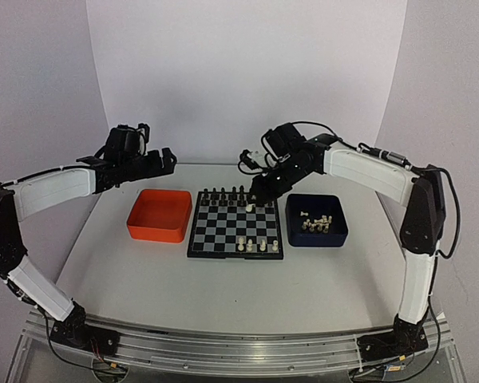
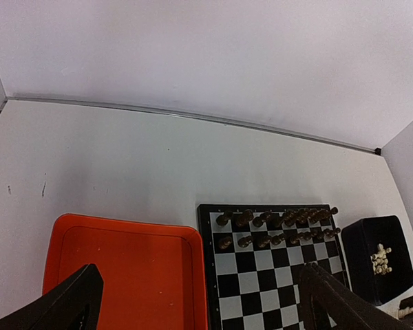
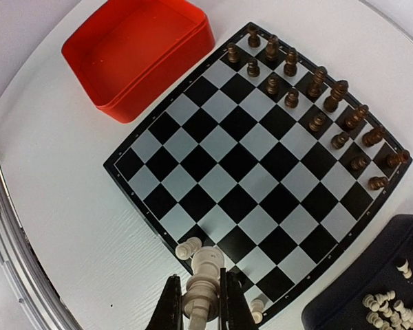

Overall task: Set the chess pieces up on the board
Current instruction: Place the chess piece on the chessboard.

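Observation:
The board [image 1: 223, 227] lies mid-table, black and silver-grey checks, also in the right wrist view [image 3: 241, 158] and the left wrist view [image 2: 255, 275]. My right gripper [image 1: 256, 198] hovers over the board's far right part, shut on a cream-white chess piece [image 3: 205, 285] whose lower end pokes out below the fingers. In the right wrist view the right gripper [image 3: 198, 276] looks down on the near edge. Four white chess pieces [image 1: 251, 246] stand near the front edge. More white pieces [image 1: 315, 224] lie in the dark blue tray [image 1: 318, 242]. My left gripper [image 1: 161, 161] hangs open above the orange tray.
Black pieces [image 1: 227, 194] fill the board's two far rows, also in the right wrist view [image 3: 316, 89]. The orange tray [image 1: 156, 234] sits left of the board, close to its side. The blue tray [image 3: 392, 240] sits right of it. White walls close in the table's back.

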Action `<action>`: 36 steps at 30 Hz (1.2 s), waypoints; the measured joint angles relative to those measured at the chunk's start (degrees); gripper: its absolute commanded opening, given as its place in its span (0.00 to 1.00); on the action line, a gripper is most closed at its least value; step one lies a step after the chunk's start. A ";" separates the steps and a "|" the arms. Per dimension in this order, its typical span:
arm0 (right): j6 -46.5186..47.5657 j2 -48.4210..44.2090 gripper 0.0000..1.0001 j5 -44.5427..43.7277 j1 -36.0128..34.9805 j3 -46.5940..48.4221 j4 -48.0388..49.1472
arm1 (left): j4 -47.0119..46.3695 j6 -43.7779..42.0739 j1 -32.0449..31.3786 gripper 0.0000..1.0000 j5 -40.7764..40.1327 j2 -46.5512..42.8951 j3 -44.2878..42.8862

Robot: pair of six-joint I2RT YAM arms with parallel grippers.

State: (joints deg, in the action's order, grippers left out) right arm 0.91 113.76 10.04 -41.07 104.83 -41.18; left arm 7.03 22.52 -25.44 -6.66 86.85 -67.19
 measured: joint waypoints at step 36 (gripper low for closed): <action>15.51 21.78 0.00 -2.10 -7.83 17.33 -10.98 | 3.51 3.07 0.01 1.00 -2.51 -6.18 6.09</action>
State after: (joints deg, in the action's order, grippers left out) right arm 16.42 135.54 7.95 -48.90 122.16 -52.16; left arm 10.55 25.58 -25.43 -9.17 80.66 -61.10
